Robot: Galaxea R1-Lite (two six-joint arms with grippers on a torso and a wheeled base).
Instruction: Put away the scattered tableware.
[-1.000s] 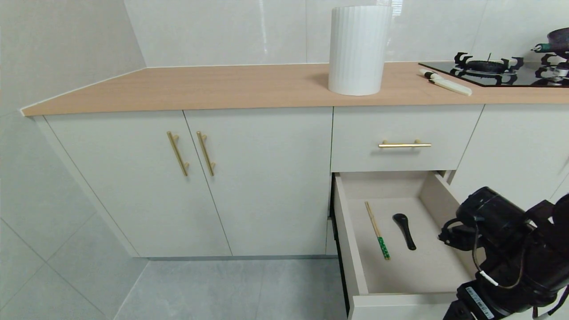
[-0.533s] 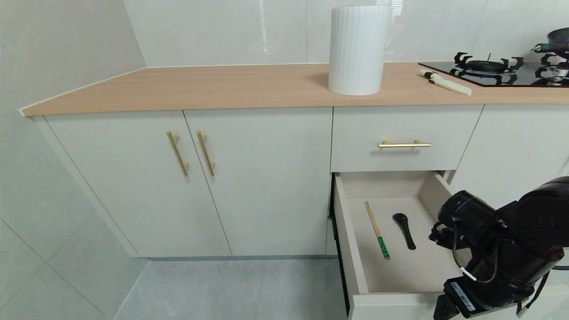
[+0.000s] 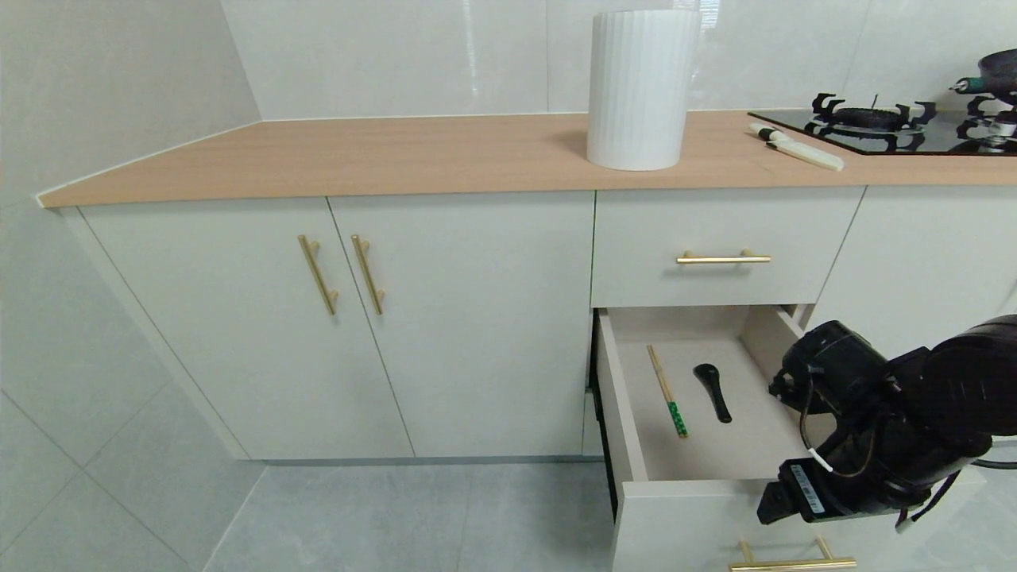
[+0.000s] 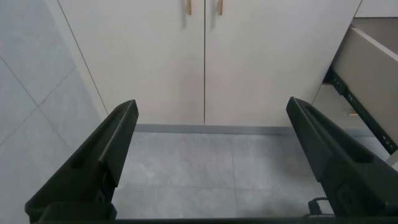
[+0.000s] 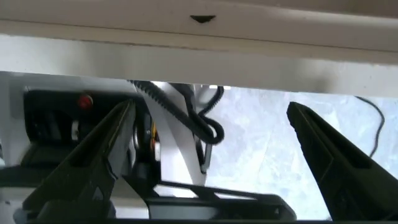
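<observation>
**Chopsticks and spoon in the open lower drawer; both grippers empty**

Chopsticks (image 3: 667, 392) flat on the floor of the lower drawer (image 3: 690, 516), paired close together. Green-banded ends toward the drawer front, plain wooden ends toward the back. Black spoon (image 3: 712, 392) just beside them on the robot's right, not touching, bowl toward the back and handle toward the front. Both lying roughly along the drawer's depth.

Lower drawer standing open beneath a shut upper drawer (image 3: 715, 230). Gold bar handle (image 3: 794, 563) on its front panel, at the bottom edge of the head view.

White knife (image 3: 797, 148) flat on the wooden tabletop (image 3: 357, 159), just beside the black gas hob (image 3: 874, 131) and well apart from the open drawer. Tall white ribbed canister (image 3: 640, 87) upright on the same tabletop, left of the knife, above the upper drawer.

Right arm (image 3: 874, 429) low at the drawer's front right corner, overlapping its right wall in the head view. Right gripper (image 5: 210, 109) released, fingers spread wide with nothing between them. Pale panel edge running across just beyond the fingertips.

Left gripper (image 4: 211, 104) likewise released, fingers wide apart and empty. Poised over grey floor tiles (image 4: 186, 168), facing the double cabinet doors (image 4: 205, 62). Side of the open drawer at the edge of that view.
</observation>
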